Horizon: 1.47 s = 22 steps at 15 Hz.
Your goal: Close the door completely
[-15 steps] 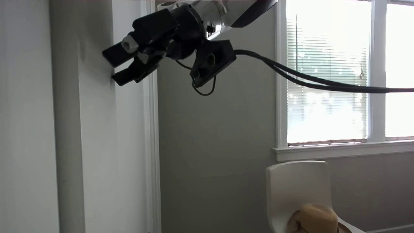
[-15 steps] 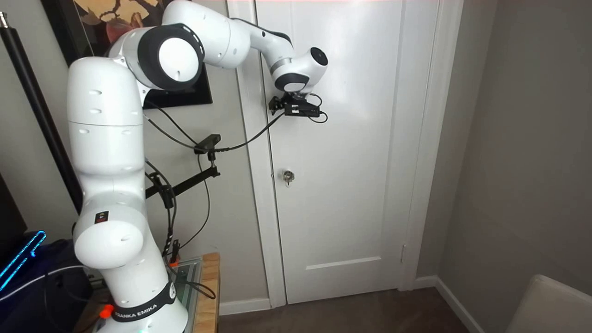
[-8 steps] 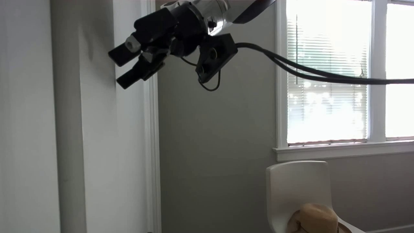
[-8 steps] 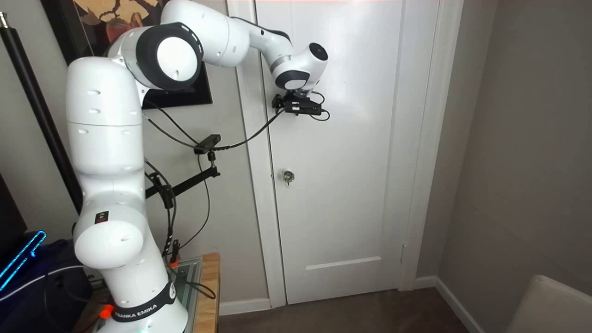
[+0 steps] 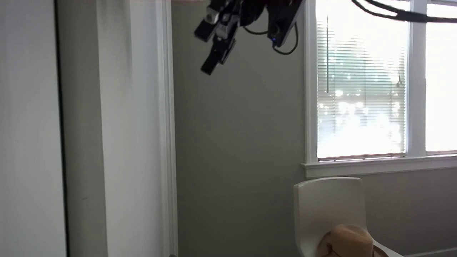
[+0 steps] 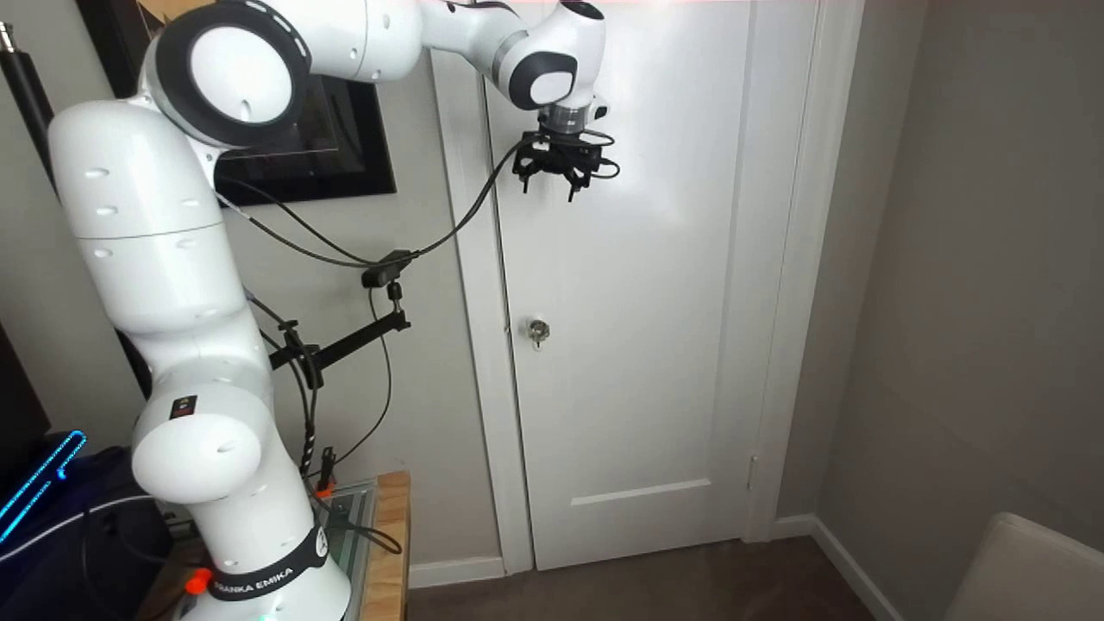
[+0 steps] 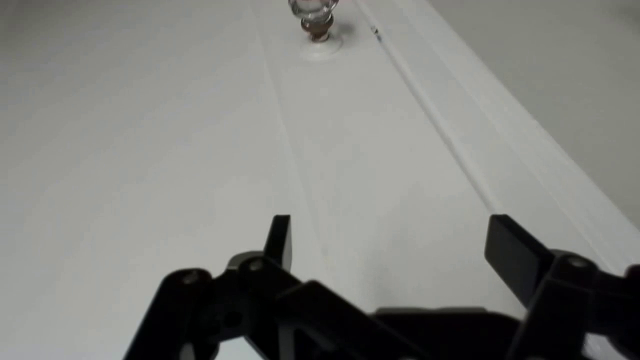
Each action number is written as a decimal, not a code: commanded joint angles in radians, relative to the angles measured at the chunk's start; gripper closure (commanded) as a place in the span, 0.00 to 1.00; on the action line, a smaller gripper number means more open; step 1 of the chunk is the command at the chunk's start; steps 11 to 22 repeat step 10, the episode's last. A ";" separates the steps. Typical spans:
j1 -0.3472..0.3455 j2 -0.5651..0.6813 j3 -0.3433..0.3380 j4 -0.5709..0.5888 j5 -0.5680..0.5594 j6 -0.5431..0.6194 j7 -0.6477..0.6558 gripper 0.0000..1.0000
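In an exterior view one white panelled door (image 6: 638, 345) stands upright within its white frame (image 6: 493, 371), its long axis vertical and its knobbed face turned to that camera. One faceted glass doorknob (image 6: 538, 331) sits near the edge closer to the white Franka arm (image 6: 177, 233); one hinge (image 6: 752, 473) shows low on the opposite edge. In the wrist view the door slants from upper left toward lower right, doorknob at the top, with a narrow seam (image 7: 434, 119) between door and frame; whether the door is fully closed cannot be told. The single Robotiq gripper (image 5: 205, 53) hangs by the door's upper part, apart from its face in an exterior view. Its jaws are spread wide, the two dark fingertips (image 7: 512, 255) well apart, gripping nothing. On the wall (image 6: 435, 388) behind the arm hangs one black-framed picture (image 6: 349, 129), and one wooden table (image 6: 394, 535) bears the arm's base. In an exterior view there are also one window (image 5: 360, 71) in two sections, one white chair (image 5: 330, 203) and, resting on it, one tan hat (image 5: 351, 241).
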 commanded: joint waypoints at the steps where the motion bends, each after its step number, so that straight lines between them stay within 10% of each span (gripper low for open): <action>1: -0.025 -0.093 -0.023 -0.012 -0.096 -0.179 0.174 0.00; 22: -0.019 -0.079 -0.032 0.006 -0.104 -0.209 0.187 0.00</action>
